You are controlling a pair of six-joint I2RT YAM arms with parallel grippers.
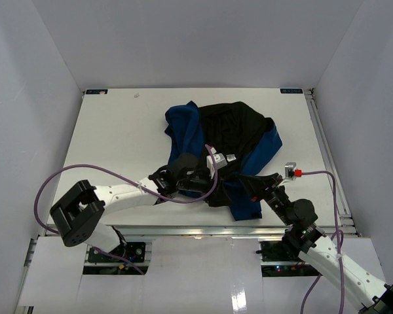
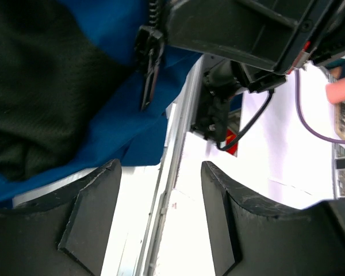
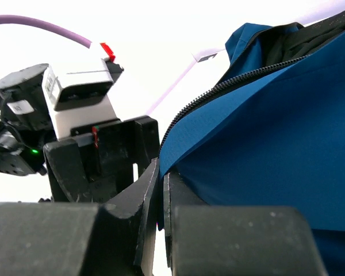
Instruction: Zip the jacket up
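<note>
Right gripper (image 3: 161,168) has its two fingers squeezed almost together on a blue edge of the jacket (image 1: 230,128), close to where the line of zipper teeth (image 3: 230,83) starts. I think it holds that edge so the cloth is pulled tight and the zipper can slide without bunching up. Left gripper (image 2: 160,168) is wide open and has nothing in it; only the near edge of the table (image 1: 118,131) shows in the gap. It sits close to the dark zipper pull (image 2: 148,68), which hangs from the blue cloth just past its fingers, so it looks ready to reach in and pinch that pull (it has not got it yet).

The jacket lies in a heap on the white table, in the middle and toward the near side, right in front of both arms. It is bright blue on the outside and black on the inside, and a lot of the black lining faces up, so I think the front is open. The cloth looks soft and crumpled, with a thick blue fold along its left side.
</note>
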